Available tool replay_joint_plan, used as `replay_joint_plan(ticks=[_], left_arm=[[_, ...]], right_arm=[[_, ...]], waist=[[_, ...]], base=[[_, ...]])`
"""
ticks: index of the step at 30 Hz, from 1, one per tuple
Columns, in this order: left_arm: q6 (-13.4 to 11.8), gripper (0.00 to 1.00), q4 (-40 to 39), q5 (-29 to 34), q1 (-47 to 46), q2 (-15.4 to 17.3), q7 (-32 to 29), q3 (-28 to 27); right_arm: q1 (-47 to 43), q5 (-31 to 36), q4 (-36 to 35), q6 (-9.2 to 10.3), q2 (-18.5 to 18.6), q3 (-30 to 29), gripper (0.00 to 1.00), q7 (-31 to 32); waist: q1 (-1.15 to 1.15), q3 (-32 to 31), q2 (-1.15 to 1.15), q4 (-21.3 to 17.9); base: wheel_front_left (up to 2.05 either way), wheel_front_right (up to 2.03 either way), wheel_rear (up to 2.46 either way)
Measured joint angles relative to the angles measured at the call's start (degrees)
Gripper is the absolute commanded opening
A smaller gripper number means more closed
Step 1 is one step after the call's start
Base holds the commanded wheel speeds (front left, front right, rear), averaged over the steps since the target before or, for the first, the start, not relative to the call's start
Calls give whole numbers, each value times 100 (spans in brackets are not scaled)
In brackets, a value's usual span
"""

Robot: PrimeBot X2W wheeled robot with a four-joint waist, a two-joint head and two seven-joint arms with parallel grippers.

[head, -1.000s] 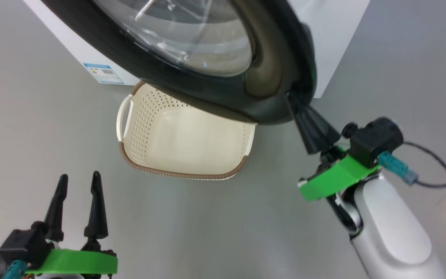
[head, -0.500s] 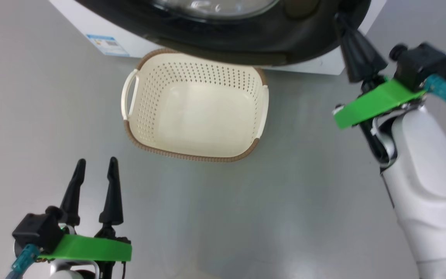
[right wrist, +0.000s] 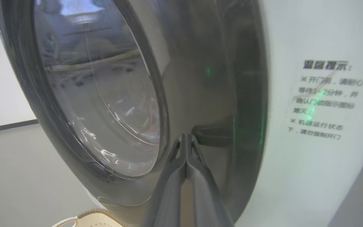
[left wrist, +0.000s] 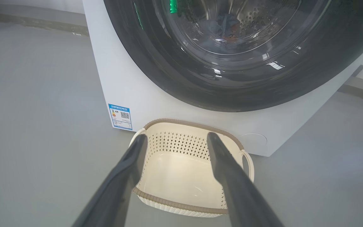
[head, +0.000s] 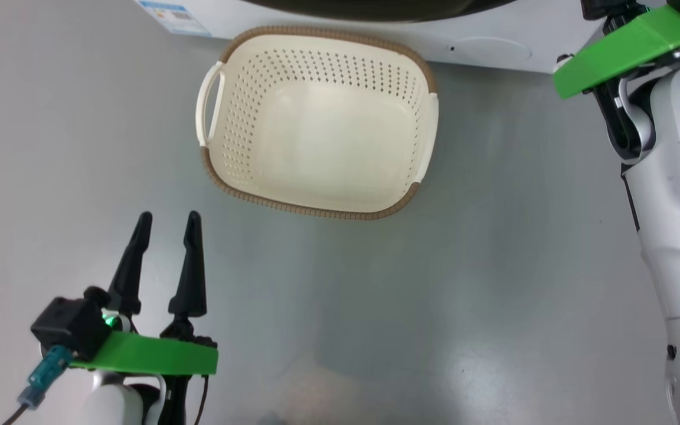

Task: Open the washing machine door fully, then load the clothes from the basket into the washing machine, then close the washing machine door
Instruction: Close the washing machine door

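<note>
The washing machine (left wrist: 128, 91) stands ahead, and the washing machine door (left wrist: 200, 88) lies against its white front. Through the glass, the clothes (left wrist: 227, 26) show as a blue heap in the drum. The basket (head: 316, 209) sits on the floor before the machine with nothing in it. My left gripper (head: 167, 219) hovers open and empty in front of the basket (left wrist: 181, 206). In the right wrist view, my right gripper (right wrist: 186, 136) is shut and holds nothing. Its tips rest at the door's black rim (right wrist: 244, 94) beside the handle recess (right wrist: 214, 135).
Grey floor (head: 434, 307) spreads all around the basket. A blue label (left wrist: 120, 116) and a round cap (head: 487, 50) mark the machine's lower front. A printed notice (right wrist: 325, 99) is stuck on the white panel. My right forearm (head: 679, 195) fills the head view's right edge.
The head view has shifted, so the basket sits higher in it. The door has swung from ajar to flat against the machine, my shut right gripper following it. The left gripper stays open.
</note>
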State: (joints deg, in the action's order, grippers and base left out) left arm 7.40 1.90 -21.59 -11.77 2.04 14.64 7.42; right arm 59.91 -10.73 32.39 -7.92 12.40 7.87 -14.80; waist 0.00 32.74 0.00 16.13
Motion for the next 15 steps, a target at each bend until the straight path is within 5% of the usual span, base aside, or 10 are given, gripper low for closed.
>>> replay_joint_plan(ticks=[15], left_arm=[[0, 100, 7, 0, -150, -21, 0, 22]], right_arm=[[230, 48, 166, -42, -120, 23, 0, 0]], waist=[[0, 131, 0, -31]], base=[[0, 0, 0]])
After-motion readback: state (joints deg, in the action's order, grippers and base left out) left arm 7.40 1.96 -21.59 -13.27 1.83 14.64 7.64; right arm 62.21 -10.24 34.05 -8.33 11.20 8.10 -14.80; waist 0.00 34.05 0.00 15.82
